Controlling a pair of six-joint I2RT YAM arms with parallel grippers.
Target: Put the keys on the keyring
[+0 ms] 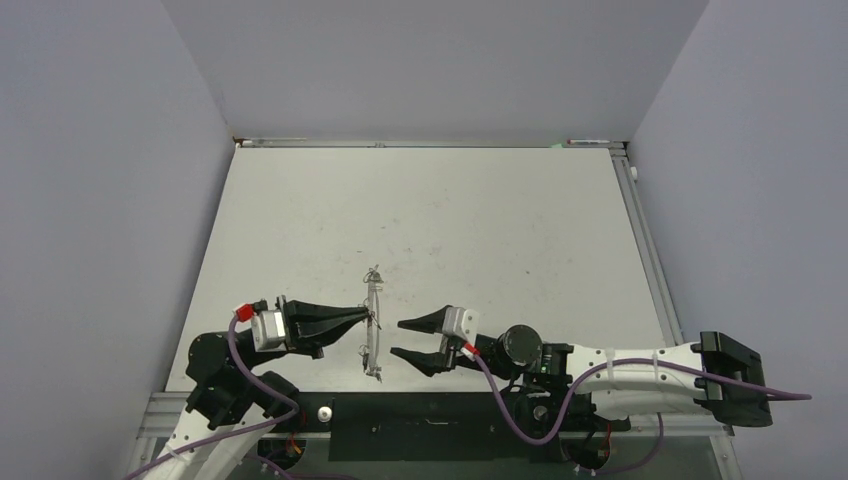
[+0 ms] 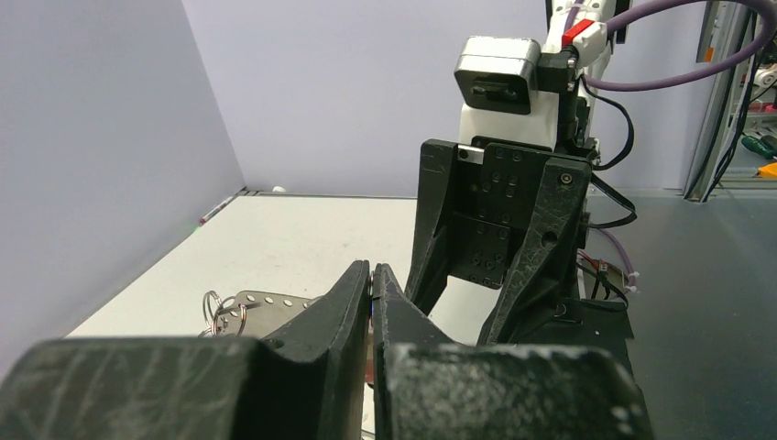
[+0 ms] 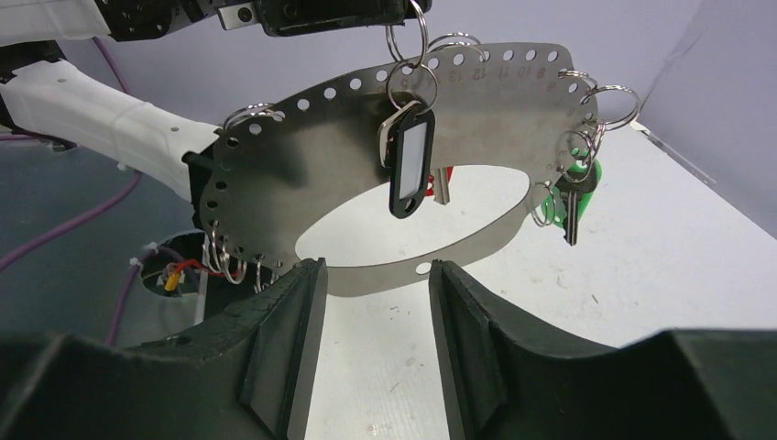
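Note:
The keyring (image 3: 302,156) is a flat grey metal loop with numbered holes, held upright above the table. A black tag with a white label (image 3: 409,170) hangs from its top. A silver key with a green tag (image 3: 570,197) hangs at its right, and something red shows behind the black tag. My left gripper (image 1: 368,318) is shut on a split ring at the keyring's top (image 1: 373,335), as the right wrist view shows. My right gripper (image 1: 397,338) is open and empty, just right of the ring. Its jaws stand below the ring's lower band in the right wrist view (image 3: 376,266).
The white table (image 1: 450,220) is bounded by grey walls at the left, back and right. A metal rail (image 1: 645,240) runs along its right edge. Several empty split rings (image 3: 229,261) hang from the keyring's lower left.

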